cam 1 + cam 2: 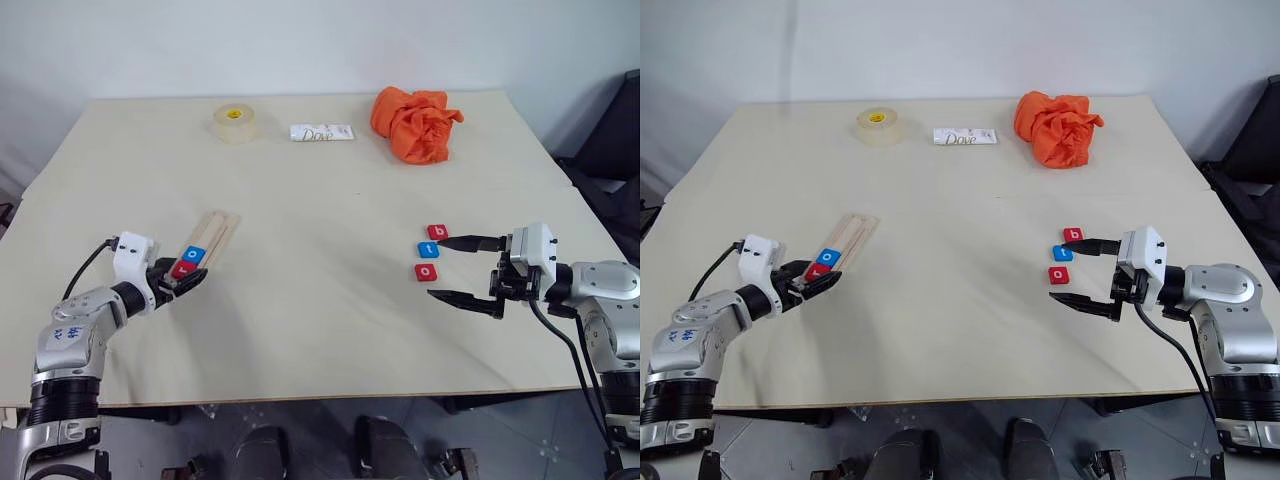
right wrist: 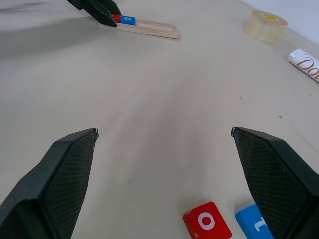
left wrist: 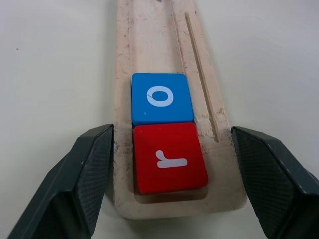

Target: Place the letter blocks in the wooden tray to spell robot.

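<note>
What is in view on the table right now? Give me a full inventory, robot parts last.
letter blocks in tray: 2, red r at the near end, blue o touching it
loose letter blocks: 3, red b, blue t, red o, in a column on the table's right
wooden tray: 1, pale wood, left of centre
tape roll: 1, yellowish, far edge
Dove wrapper: 1, white, far edge
cloth: 1, orange, crumpled, far right
table: 1, beige
left gripper: closed on the tray's near end
right gripper: open, beside the loose blocks

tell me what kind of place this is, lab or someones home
Probably a lab or test room, not a home: a bare pale table against a plain wall, staged with odd props: a tape roll, a crumpled orange cloth and letter blocks.
</note>
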{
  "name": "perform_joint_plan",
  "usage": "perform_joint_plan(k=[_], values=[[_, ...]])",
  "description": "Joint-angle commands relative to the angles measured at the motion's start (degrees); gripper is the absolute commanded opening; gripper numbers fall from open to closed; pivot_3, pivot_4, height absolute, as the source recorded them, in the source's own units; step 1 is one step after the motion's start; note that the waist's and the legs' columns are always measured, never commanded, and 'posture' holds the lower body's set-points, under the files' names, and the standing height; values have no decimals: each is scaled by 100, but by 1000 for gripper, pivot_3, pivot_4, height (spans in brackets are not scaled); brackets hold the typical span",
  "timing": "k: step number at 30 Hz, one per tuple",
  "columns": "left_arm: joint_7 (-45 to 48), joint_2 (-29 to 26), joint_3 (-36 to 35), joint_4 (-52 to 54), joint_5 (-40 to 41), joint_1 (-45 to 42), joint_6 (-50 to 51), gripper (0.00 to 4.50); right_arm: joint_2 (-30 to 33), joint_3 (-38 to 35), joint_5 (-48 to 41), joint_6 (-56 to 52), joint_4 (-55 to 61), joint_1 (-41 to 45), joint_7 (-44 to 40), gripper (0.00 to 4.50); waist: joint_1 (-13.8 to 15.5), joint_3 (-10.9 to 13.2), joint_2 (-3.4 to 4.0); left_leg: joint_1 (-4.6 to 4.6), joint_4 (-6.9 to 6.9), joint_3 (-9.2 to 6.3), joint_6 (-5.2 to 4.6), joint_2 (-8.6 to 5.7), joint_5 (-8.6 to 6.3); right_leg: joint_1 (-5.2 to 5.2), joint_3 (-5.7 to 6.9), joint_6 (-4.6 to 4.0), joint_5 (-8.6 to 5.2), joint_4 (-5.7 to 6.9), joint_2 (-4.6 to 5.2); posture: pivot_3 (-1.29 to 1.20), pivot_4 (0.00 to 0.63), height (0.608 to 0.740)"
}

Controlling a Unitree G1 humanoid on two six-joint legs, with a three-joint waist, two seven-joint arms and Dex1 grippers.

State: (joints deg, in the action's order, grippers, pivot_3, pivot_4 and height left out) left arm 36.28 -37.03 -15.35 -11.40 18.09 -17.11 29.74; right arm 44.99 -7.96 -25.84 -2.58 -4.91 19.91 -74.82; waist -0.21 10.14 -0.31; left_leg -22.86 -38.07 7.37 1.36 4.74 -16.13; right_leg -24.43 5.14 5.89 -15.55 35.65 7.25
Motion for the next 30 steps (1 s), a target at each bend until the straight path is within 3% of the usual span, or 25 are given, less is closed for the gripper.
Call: perform_joint_plan(k=[1,7,15,21,30], values=[[458,3,132,188,109,305,-259,3427,63,-126,-22,82,-4,98,13,4500,1,0,0,0,0,1,0,0,0,0,-1,0,0,-1,0,0,150,740],[1397,-256,607,835,176,484,-474,3427,79,-99,-10,159,-137,182,-81,4500,22,1,-2,-5,-1,4,-2,-1,-4,-2,-1,0,0,-6,1,0,150,740],[2783,-562,1955,1018,-170,-263,-739,3427,167,-228,-34,239,-58,-22,-135,4500,20,2,-4,-14,-1,3,-3,-1,-4,-7,0,0,0,-9,-1,0,150,740],[3458,-168,2810,253,-642,-1245,-1621,3427,289,-473,-82,239,281,-539,-61,4500,34,5,-9,-22,-5,3,1,-1,-2,-12,0,0,0,-11,-4,0,150,740],[3716,539,3282,-622,-1089,-2021,-2614,3427,296,-898,-153,96,918,-1278,320,4500,26,13,-22,-25,-12,3,12,-2,4,-11,-2,2,1,-12,-4,0,150,740]])
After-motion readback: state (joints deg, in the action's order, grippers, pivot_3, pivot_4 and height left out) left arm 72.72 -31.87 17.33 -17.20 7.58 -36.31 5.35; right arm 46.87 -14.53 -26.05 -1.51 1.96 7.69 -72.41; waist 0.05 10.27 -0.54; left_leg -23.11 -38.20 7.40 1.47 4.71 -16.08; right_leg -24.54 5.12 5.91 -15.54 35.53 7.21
